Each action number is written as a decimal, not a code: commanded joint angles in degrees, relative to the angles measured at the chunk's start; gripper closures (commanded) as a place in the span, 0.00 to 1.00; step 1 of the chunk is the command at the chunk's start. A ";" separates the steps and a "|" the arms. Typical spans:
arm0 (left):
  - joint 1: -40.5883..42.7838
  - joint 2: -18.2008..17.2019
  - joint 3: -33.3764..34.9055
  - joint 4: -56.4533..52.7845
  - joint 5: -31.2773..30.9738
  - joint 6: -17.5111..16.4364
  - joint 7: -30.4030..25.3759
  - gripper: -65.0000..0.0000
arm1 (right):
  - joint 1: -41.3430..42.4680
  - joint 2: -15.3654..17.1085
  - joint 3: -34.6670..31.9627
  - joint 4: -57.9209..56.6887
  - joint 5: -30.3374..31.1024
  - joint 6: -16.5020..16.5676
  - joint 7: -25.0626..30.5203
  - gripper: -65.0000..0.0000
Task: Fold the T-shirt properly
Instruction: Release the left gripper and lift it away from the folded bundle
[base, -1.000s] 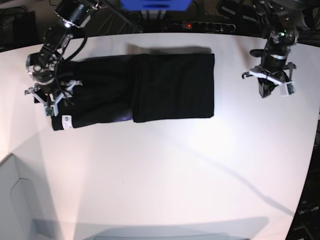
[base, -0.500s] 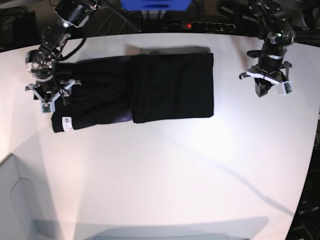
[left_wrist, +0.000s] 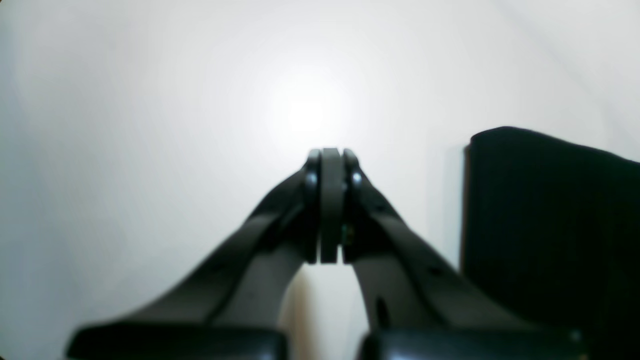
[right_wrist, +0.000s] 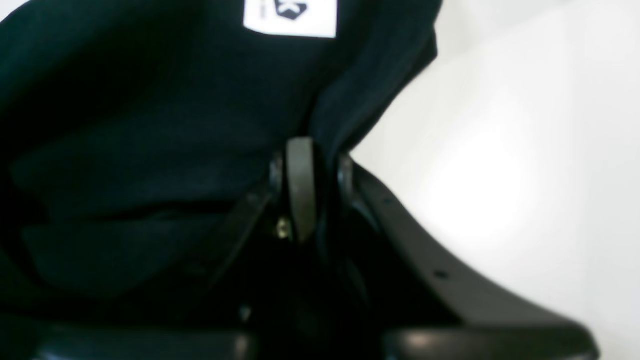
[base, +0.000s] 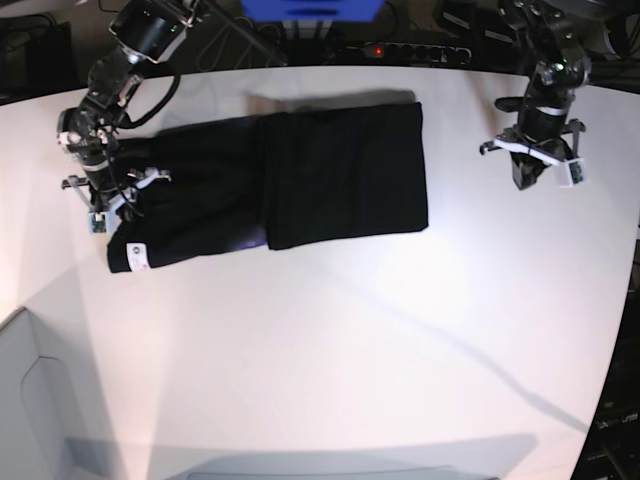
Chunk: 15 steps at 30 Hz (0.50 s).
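Note:
The black T-shirt (base: 340, 180) lies folded into a long band across the far part of the white table (base: 330, 350), with a white label (base: 137, 255) at its near left corner. My right gripper (base: 103, 208) is at the shirt's left end. In the right wrist view its jaws (right_wrist: 320, 165) are pinched on a raised fold of the black T-shirt (right_wrist: 150, 150), below the white label (right_wrist: 290, 17). My left gripper (base: 526, 180) hovers over bare table to the right of the shirt, shut and empty (left_wrist: 330, 160); the T-shirt's edge (left_wrist: 550, 225) lies beside it.
A power strip (base: 415, 50) and a blue box (base: 310, 10) sit behind the table's far edge. A pale grey bin (base: 30, 400) stands at the near left corner. The table's curved right edge (base: 625, 330) drops off to dark floor.
My right gripper has gone from open to pinched on the shirt's left end, and that end has shifted slightly. My left arm drifted a little toward the far edge, still shut.

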 joint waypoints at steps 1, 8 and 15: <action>0.23 -0.46 -1.31 0.95 -0.40 -0.12 -1.28 1.00 | -0.84 -0.59 0.42 -0.04 -5.04 -0.07 -7.97 1.00; 0.14 -0.37 -2.54 0.87 -0.40 -0.12 -1.01 1.00 | -0.67 -2.08 -0.11 12.79 0.58 -0.07 -8.32 1.00; -0.38 0.59 -0.07 -2.30 -0.40 -0.12 -1.36 1.00 | -0.93 -3.66 -4.94 19.38 2.17 -0.07 -8.32 1.00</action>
